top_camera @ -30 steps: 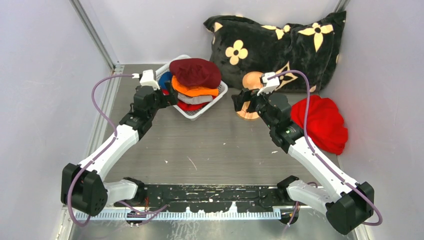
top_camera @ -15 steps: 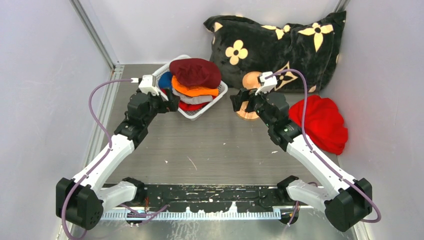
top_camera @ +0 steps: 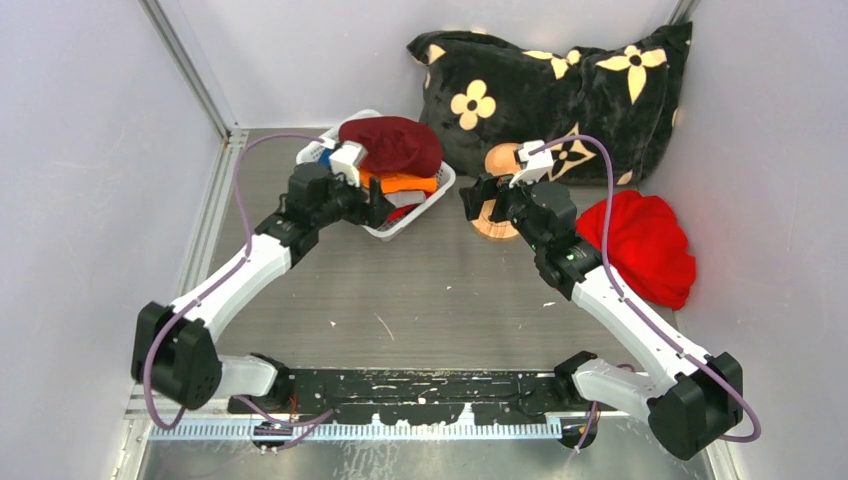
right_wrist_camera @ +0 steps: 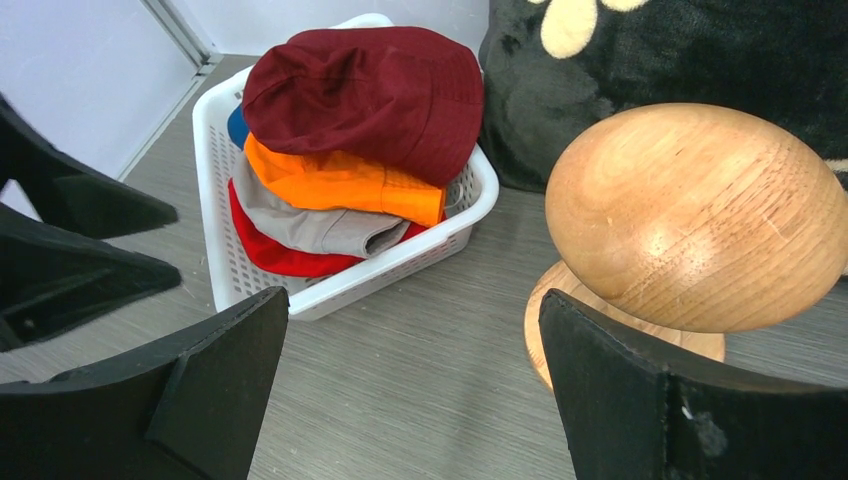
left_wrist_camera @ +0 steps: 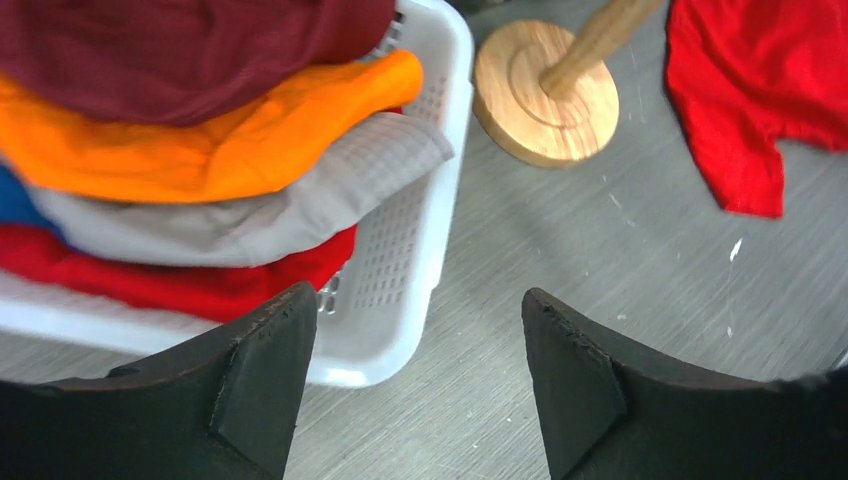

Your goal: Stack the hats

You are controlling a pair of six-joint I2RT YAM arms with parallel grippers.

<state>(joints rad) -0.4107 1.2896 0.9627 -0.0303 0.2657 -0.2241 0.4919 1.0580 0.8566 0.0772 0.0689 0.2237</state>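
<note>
A white basket (top_camera: 446, 181) holds a pile of hats: maroon (top_camera: 395, 142) on top, then orange (right_wrist_camera: 340, 180), pale grey (right_wrist_camera: 310, 225) and red (left_wrist_camera: 170, 280), with a blue one (right_wrist_camera: 237, 125) showing at the back. My left gripper (top_camera: 378, 208) hovers at the basket's near right corner, open and empty; in its wrist view the fingertips (left_wrist_camera: 290, 320) straddle the basket wall (left_wrist_camera: 400, 270). My right gripper (top_camera: 478, 205) stands open and empty just left of a wooden hat stand (right_wrist_camera: 690, 215), above bare table. No black hat shows.
The black pillow with cream flowers (top_camera: 550, 85) leans against the back wall. A bright red cloth bundle (top_camera: 645, 245) lies at the right, beyond the stand's round base (left_wrist_camera: 545, 95). Walls close in the left and right sides.
My left arm has swung right, from the basket's left side to its near right corner, and its jaws have narrowed slightly. The right arm has barely moved.
</note>
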